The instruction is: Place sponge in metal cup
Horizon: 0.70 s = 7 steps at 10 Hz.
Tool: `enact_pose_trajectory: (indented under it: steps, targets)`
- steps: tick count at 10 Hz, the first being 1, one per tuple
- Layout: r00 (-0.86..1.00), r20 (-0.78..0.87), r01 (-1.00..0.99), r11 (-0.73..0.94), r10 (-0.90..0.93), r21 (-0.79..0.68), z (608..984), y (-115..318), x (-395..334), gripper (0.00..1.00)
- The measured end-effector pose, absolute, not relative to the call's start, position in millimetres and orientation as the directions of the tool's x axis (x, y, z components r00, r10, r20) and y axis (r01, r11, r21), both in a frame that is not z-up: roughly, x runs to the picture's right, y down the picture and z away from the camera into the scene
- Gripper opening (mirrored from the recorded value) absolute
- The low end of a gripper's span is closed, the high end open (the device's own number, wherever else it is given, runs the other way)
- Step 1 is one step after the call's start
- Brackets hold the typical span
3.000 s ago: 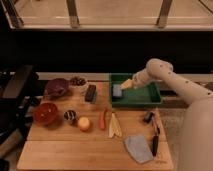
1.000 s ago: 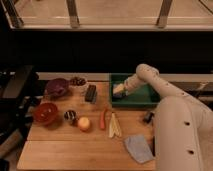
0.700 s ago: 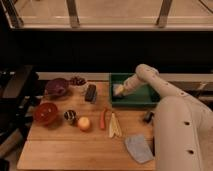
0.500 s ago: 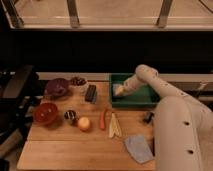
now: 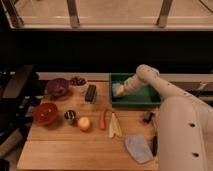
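Note:
The sponge (image 5: 116, 88) is a pale blue-grey block at the left end of the green tray (image 5: 142, 100), at the back right of the wooden table. My gripper (image 5: 122, 91) is down in the tray right against the sponge's right side, and the arm reaches in from the right. The metal cup (image 5: 70, 116) is small, dark and shiny. It stands on the table far to the left of the gripper, between the red bowl (image 5: 46, 113) and the orange fruit (image 5: 84, 123).
A dark oblong block (image 5: 91, 93), a purple bowl (image 5: 57, 87) and a small white bowl of dark contents (image 5: 77, 80) are at the back left. A red stick-like item (image 5: 104, 119) and a banana (image 5: 115, 125) lie mid-table. A grey cloth (image 5: 138, 148) and dark tools (image 5: 148, 118) lie at the front right.
Since three seconds ago the arm has swung nearer and lower, and its bulk now fills the right side. In the last second the gripper and sponge have hardly moved.

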<state>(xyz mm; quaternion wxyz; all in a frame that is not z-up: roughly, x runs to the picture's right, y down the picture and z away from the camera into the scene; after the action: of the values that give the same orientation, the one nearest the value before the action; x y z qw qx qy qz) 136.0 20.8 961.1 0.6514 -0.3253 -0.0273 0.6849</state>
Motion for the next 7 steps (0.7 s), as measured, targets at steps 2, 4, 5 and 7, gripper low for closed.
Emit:
enact_pose_trajectory:
  steps: [2,4,5,7]
  targets:
    - [0.038,-0.375,-0.886,-0.142,0.926,-0.442,948,6,156,0.00]
    - [0.013,-0.356,-0.898,-0.145,0.934,-0.416,938,-3,185,0.00]
    - [0.004,-0.341,-0.909,-0.138,0.940,-0.393,928,-9,206,0.00]
    - [0.002,-0.323,-0.920,-0.125,0.946,-0.372,911,-17,225,0.00]
